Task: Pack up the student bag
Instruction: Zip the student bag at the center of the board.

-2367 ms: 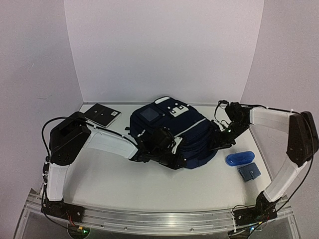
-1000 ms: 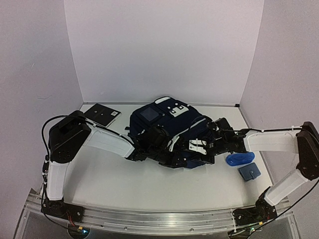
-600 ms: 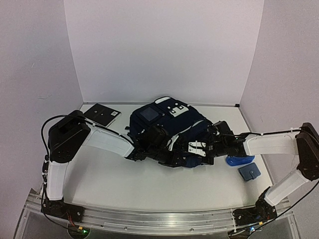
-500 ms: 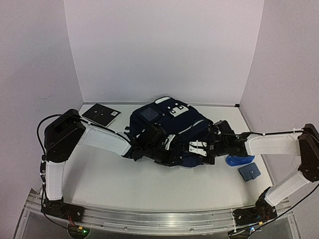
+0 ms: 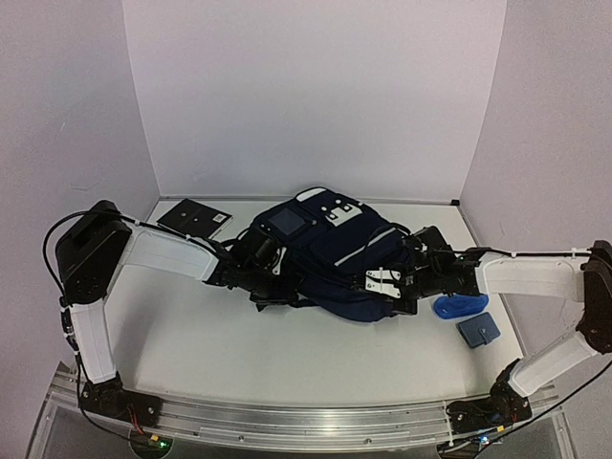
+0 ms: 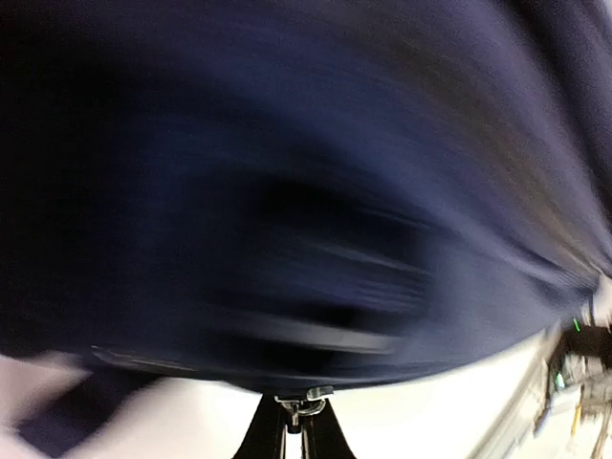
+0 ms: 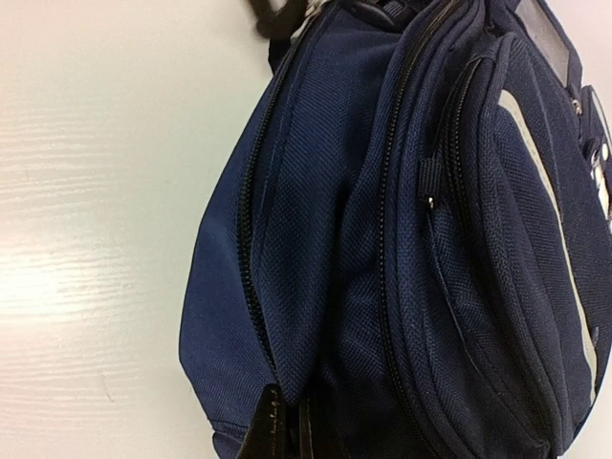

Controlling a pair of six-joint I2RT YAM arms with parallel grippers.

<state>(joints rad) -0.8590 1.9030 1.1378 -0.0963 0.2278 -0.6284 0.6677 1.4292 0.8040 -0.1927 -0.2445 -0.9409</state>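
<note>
Pinching the student bag (image 5: 335, 251) at its blurred edge with left fingers (image 6: 266, 438) closed together; grips its zipped side seam with right fingers (image 7: 265, 428) nearly shut. Holds it between both on the table (image 5: 287, 359), blue pouch (image 5: 460, 306) and wallet (image 5: 477, 331) to the right of right fingers.

Left arm (image 5: 163, 253) and right arm (image 5: 531, 275) both show white boxy link covers (image 5: 91, 335) between bulky black joint housings (image 5: 91, 251), thin black cables (image 5: 46, 253) looped alongside, with left gripper (image 6: 292, 421) and right gripper (image 7: 287, 421) black and tapered.
</note>
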